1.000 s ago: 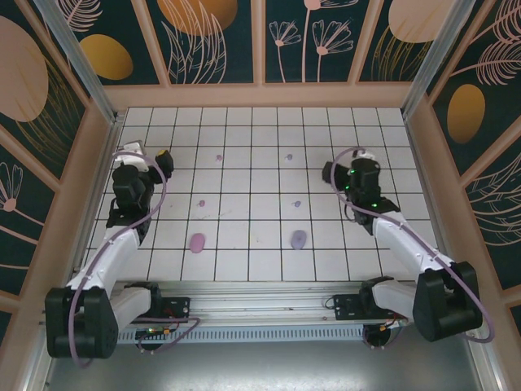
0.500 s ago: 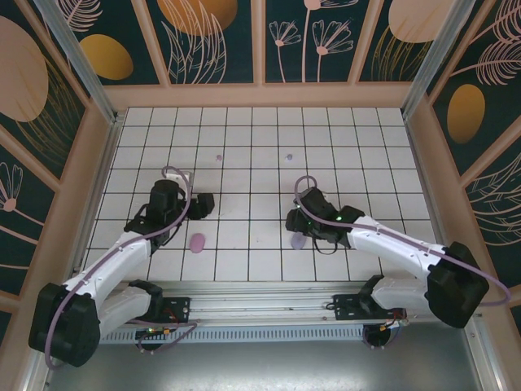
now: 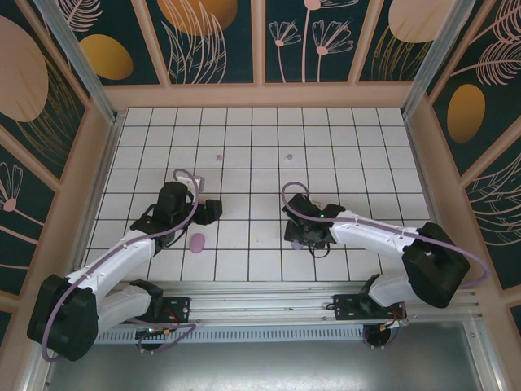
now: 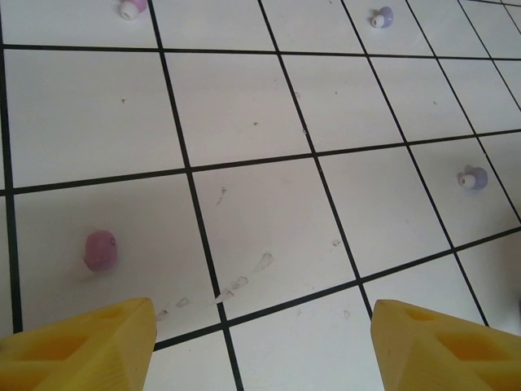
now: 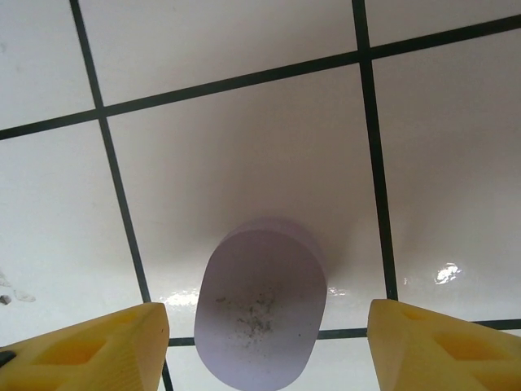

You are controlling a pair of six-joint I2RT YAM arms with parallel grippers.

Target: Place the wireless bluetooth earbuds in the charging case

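Top external: spotting left gripper (image 3: pixel 210 210) mid-table, just beyond pink case (image 3: pixel 197 242) and clear of it. Parked out by the left wall a second ago; now nudged a bit right of the half-second-ago spot. Spotting right gripper (image 3: pixel 298 236) down over the lavender case's tile, covering most of it. Out on the right side a second ago, only just reaching that tile half a second ago. No shift in far pink earbud (image 3: pixel 218 159) or far lavender earbud (image 3: pixel 289 156): both loose on the white tiled table (image 3: pixel 252 130), well apart from both cases. Pink case in the same place too.

Left wrist: looking out between yellow fingertips (image 4: pixel 98 342), spread wide, nothing between them, nothing held. Near pink earbud (image 4: pixel 102 248) just ahead of the left-hand tip, not touching. Near lavender earbud (image 4: pixel 472 177) further off to the right. Far pair up along the top edge. All four on bare tile, none in a case.

Right wrist: looking down on lavender case (image 5: pixel 260 314), smooth oval top with faint smudges, lying across a grout line. One fingertip on either side with a visible gap on both sides, so spread wide, no contact, nothing held.
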